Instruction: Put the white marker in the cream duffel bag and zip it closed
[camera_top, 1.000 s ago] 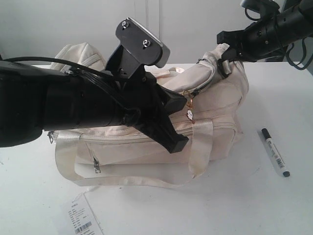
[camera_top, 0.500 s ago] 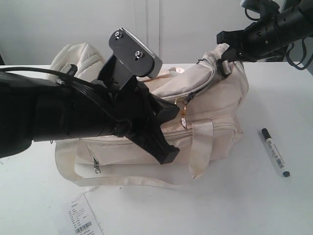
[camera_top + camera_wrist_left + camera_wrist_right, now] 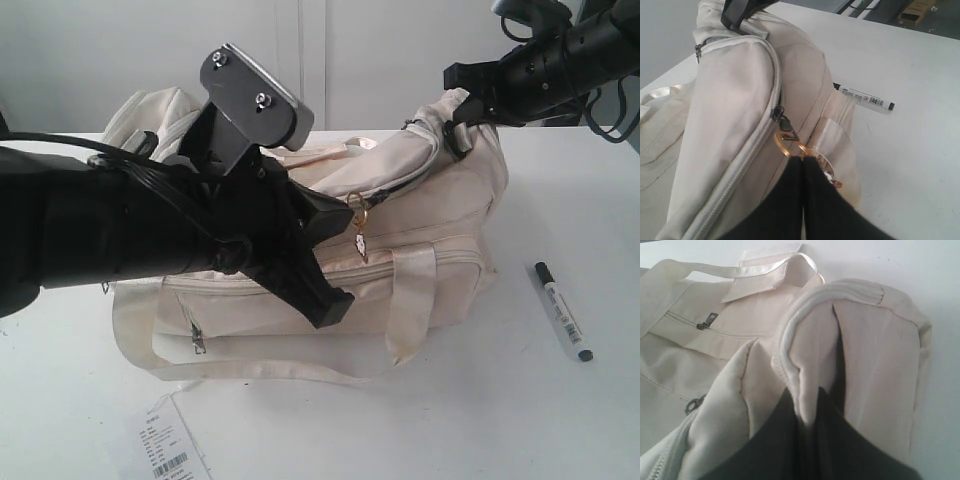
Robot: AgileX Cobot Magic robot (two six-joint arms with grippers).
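1. Left gripper (image 3: 802,159) is pinched tight on the gold ring (image 3: 785,146) of the zip pull, up on top of the cream duffel bag (image 3: 440,230).
2. Right gripper (image 3: 807,412) is clamped on the piped seam at the bag's end, holding it up.
3. White marker (image 3: 562,324) lies on the table (image 3: 480,420), outside the bag on the right arm's side, well apart from both grippers.
4. It looks light, stiff and smooth, and may roll; grip it across mid-barrel.
5. The bag is soft and slumps, so bracing that end should help the zip run.
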